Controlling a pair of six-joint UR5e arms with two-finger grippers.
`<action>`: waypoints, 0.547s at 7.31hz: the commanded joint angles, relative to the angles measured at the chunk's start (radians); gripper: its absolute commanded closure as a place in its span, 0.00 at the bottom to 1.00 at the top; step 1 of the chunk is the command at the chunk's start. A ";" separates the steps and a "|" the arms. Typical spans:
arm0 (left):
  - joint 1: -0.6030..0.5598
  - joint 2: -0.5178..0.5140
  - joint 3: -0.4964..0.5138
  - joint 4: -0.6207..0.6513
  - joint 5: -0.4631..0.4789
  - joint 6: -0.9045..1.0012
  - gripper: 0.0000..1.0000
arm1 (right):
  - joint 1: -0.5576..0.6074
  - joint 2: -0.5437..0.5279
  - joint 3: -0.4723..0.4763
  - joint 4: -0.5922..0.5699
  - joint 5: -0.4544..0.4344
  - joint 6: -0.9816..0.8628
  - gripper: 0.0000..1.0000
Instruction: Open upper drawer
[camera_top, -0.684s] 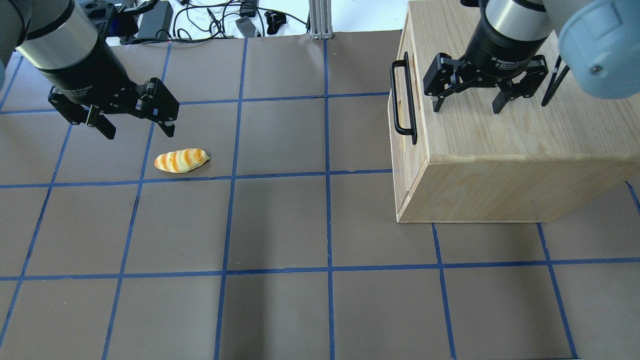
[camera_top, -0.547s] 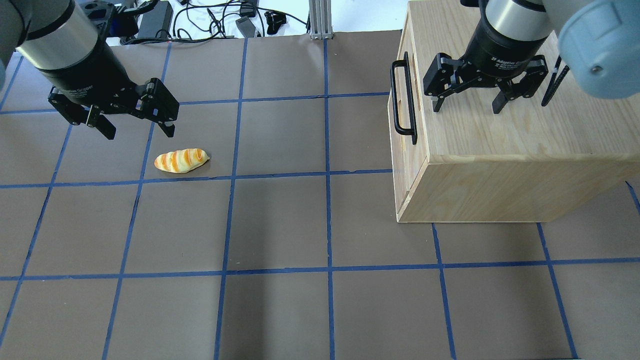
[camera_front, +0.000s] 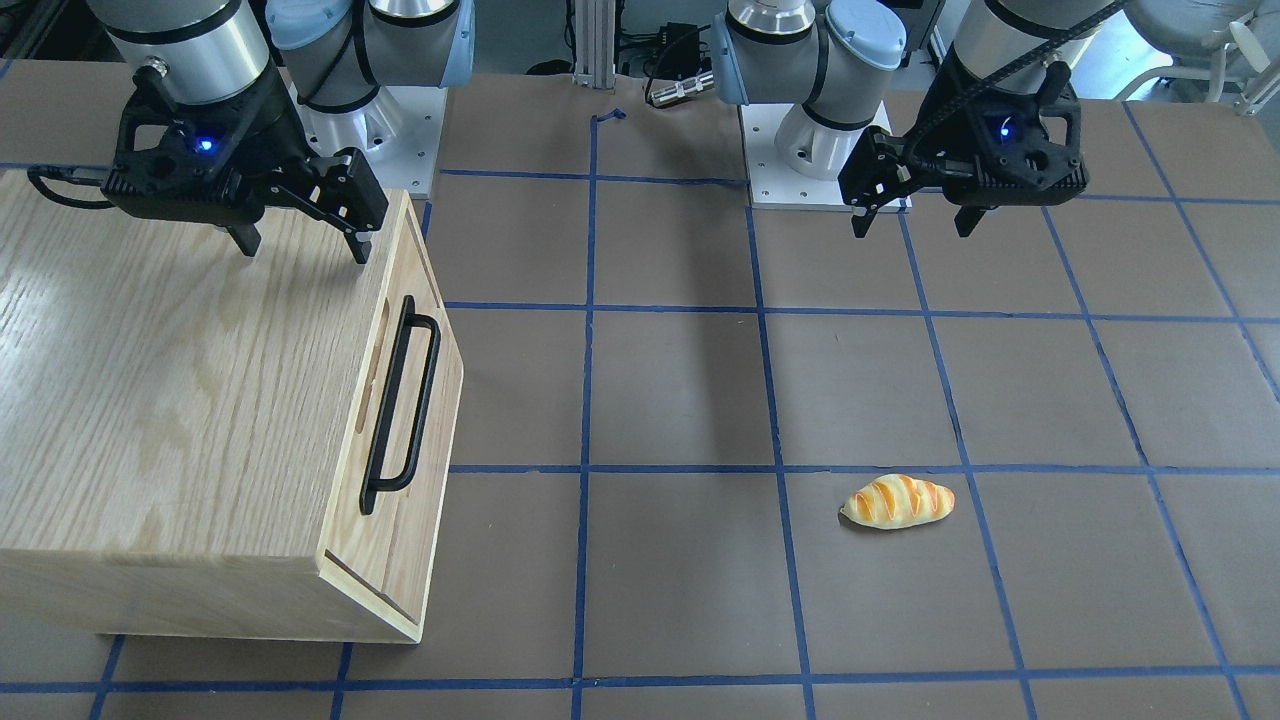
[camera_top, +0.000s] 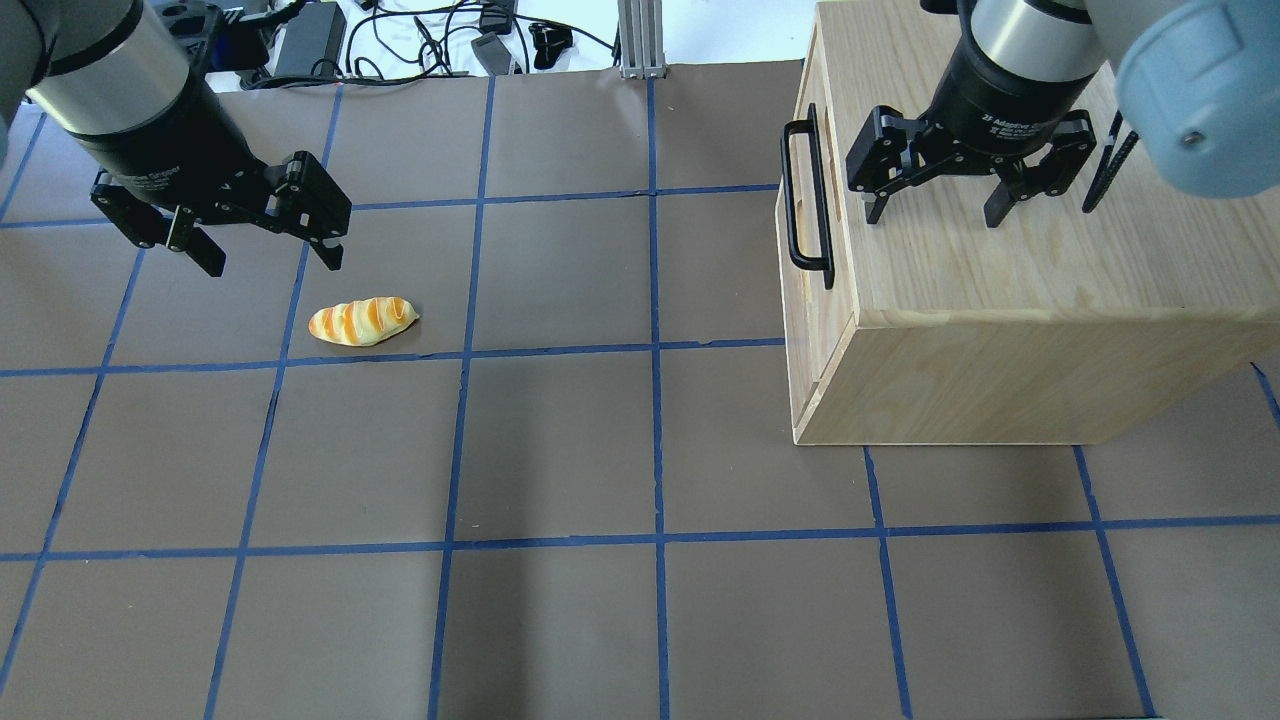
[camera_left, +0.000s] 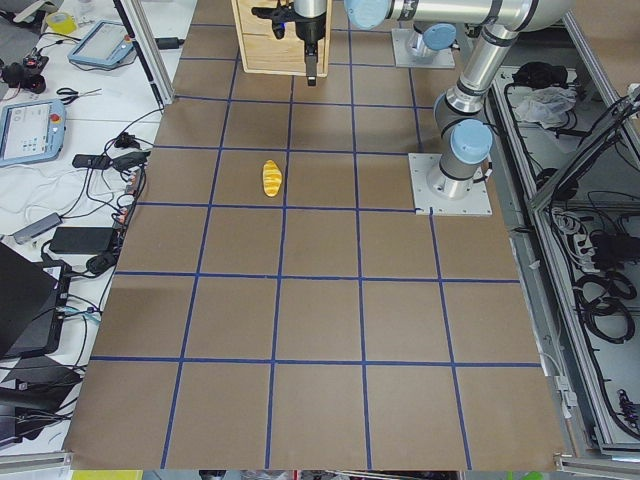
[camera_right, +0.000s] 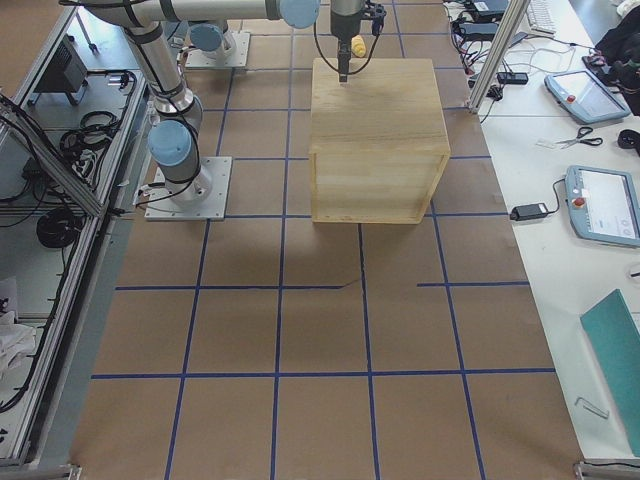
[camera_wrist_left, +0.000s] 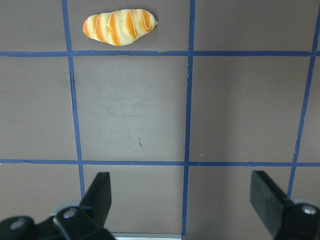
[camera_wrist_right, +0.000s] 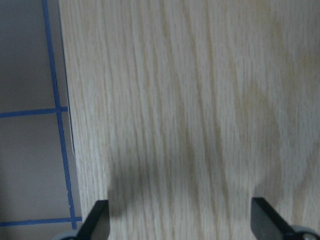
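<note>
Upper drawer (camera_front: 402, 400) is shut, flush in the cabinet (camera_front: 180, 400) front, its black bar handle (camera_front: 421, 400) facing the middle of the worktop (camera_front: 680, 400). Front camera: my right hand (camera_front: 300, 245) hovers over the cabinet top, fingers apart, holding nothing; left hand (camera_front: 912, 225) hangs spread and empty, well away. Overhead: right hand (camera_top: 932, 215) sits inboard of the handle, bread roll (camera_top: 362, 321) near my left hand (camera_top: 275, 262). Right wrist cam shows only wood grain between my fingers (camera_wrist_right: 100, 222). Worry: dropping straight down means hitting the cabinet top, and yanking the bar could drag the whole unbraced cabinet instead of sliding the drawer out.
</note>
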 joint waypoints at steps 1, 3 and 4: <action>0.001 -0.005 -0.004 0.000 -0.003 -0.001 0.00 | 0.000 0.000 0.000 0.000 0.000 0.000 0.00; 0.006 -0.002 -0.004 0.049 0.000 0.011 0.00 | 0.000 0.000 0.000 0.000 0.000 0.000 0.00; 0.006 -0.005 -0.006 0.049 0.001 0.017 0.00 | 0.000 0.000 0.000 0.000 0.000 0.000 0.00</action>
